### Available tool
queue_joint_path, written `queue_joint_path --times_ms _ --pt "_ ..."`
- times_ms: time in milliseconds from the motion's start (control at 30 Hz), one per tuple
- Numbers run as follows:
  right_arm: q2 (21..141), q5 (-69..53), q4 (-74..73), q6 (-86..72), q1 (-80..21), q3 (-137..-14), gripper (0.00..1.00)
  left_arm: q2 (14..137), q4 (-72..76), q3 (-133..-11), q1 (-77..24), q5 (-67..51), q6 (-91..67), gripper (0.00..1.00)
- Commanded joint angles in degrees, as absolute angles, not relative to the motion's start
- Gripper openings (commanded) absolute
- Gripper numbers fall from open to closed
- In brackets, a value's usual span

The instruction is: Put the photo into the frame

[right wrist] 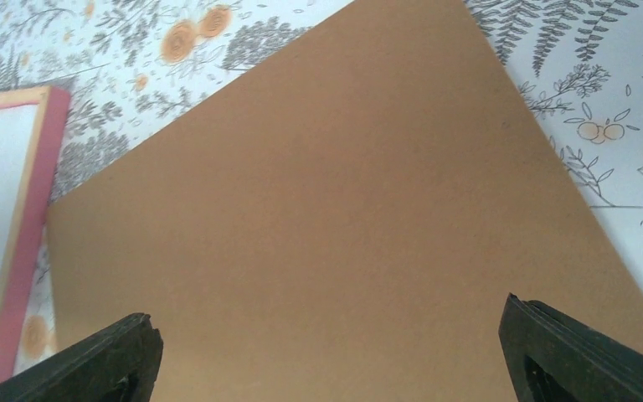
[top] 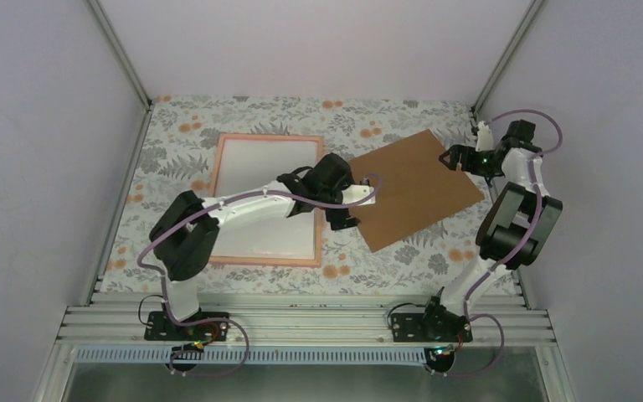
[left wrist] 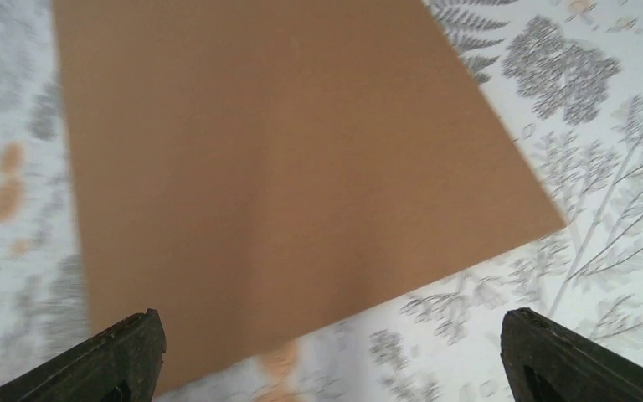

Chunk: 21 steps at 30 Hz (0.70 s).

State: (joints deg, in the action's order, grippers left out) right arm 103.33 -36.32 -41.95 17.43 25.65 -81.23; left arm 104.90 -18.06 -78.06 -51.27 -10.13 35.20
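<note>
The left gripper (top: 341,219) is standing wide open. Its jaws are reaching far apart in the left wrist view and are clasping nothing. It is hanging over the left edge of the brown board (top: 414,188), pointing across it. The left wrist picture is blurred, but the tips are not touching the board.

The right gripper (top: 454,158) is also released, with its jaws spread wide and nothing between them. It is hovering at the far right edge of the board and looking down along the board's surface. Here too, there is no contact with the board.

The board itself is lying flat and turned at an angle on the flowered cloth (top: 385,117), between the two grippers.

The frame (top: 266,137) is lying flat to the left of the board, with its long sides running away from the arms. In the right wrist view its pink edge is sitting just beside the board's left corner, and whether they are touching is not clear. The left arm is crossing over the side of the frame that is facing the board. Inside the frame a white sheet (top: 259,167) is filling the opening. It cannot be told whether this is the white back of the photo or another sheet.
</note>
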Motion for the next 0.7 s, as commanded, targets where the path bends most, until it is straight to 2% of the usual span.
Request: queue_joint_path --times_ms 0,267,667 --pt "109.0 -36.0 -39.0 13.6 26.3 -85.9 1.00 110.1 -21.1 -81.1 -52.2 -16.0 18.5 1.00" --pt "117.7 -34.6 -36.8 11.1 26.2 -92.1 1.00 115.1 -20.0 -81.9 -52.2 -21.4 2.0 1.00" --pt "128.7 -31.4 -38.8 12.7 26.1 -103.1 1.00 115.4 -15.9 -73.6 -49.6 -19.2 -6.4 1.00"
